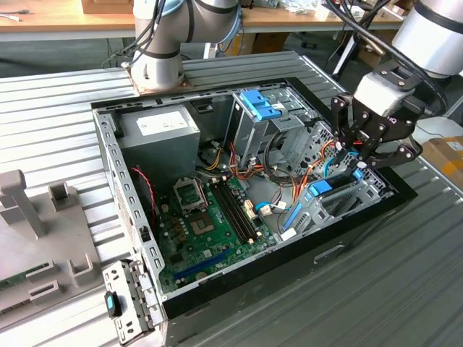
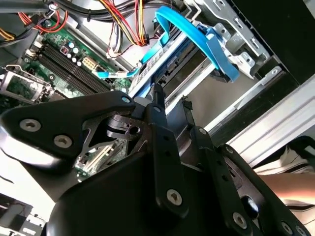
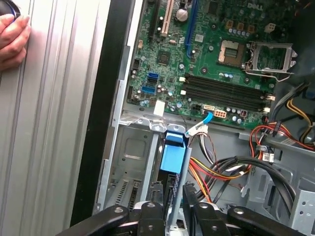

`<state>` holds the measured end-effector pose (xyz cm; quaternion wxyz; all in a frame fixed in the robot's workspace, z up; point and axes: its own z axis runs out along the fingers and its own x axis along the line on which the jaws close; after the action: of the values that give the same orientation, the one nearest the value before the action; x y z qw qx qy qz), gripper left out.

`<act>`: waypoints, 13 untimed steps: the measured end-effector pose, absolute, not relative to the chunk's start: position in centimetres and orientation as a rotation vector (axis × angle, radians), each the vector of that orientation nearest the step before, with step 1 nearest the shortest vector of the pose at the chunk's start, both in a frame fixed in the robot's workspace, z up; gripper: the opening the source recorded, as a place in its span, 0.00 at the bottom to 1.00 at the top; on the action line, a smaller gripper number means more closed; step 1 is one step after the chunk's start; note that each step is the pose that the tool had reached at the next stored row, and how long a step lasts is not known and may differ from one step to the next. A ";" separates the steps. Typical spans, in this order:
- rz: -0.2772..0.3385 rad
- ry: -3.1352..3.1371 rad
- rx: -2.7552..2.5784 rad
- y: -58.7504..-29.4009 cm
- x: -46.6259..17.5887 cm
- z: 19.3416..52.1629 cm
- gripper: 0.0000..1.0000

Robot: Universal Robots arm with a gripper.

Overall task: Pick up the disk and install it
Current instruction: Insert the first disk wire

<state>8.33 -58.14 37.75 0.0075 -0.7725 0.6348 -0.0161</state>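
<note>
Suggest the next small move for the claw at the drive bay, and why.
Probably a slow, straight press deeper into the bay. The claw sits over the disk, which is edge-on in the bay with its blue rail showing, and cables crowd one side.

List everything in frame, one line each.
table: one, ribbed grey metal, under everything
computer case: one, black and grey, open, on the table
motherboard: one, green, case floor
power-supply box: one, grey with white sticker, case corner nearest the arm's base
drive cage: one, grey with blue latch, beside that box
cables: one bundle, red, orange, yellow and black, between cage and motherboard
disk: one, blue rails showing, in the bay right at the pincer
fixture: one, grey, exterior view's left
hand: one, a person's, over the table
arm: one, silver-grey
pincer: one, black, at the disk bay
</note>
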 end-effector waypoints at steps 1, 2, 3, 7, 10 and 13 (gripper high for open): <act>-0.049 1.968 -2.428 -58.0 8.3 37.8 0.30; -0.048 1.959 -2.433 -58.0 8.4 37.8 0.30; -0.048 1.950 -2.441 -57.9 8.4 37.8 0.30; -0.045 1.916 -2.465 -57.7 8.4 37.8 0.30; -0.045 1.903 -2.475 -57.6 8.9 37.8 0.30; -0.045 1.895 -2.481 -57.3 10.6 37.8 0.30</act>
<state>10.62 -57.32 37.76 0.0096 -0.7947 0.6067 -0.0145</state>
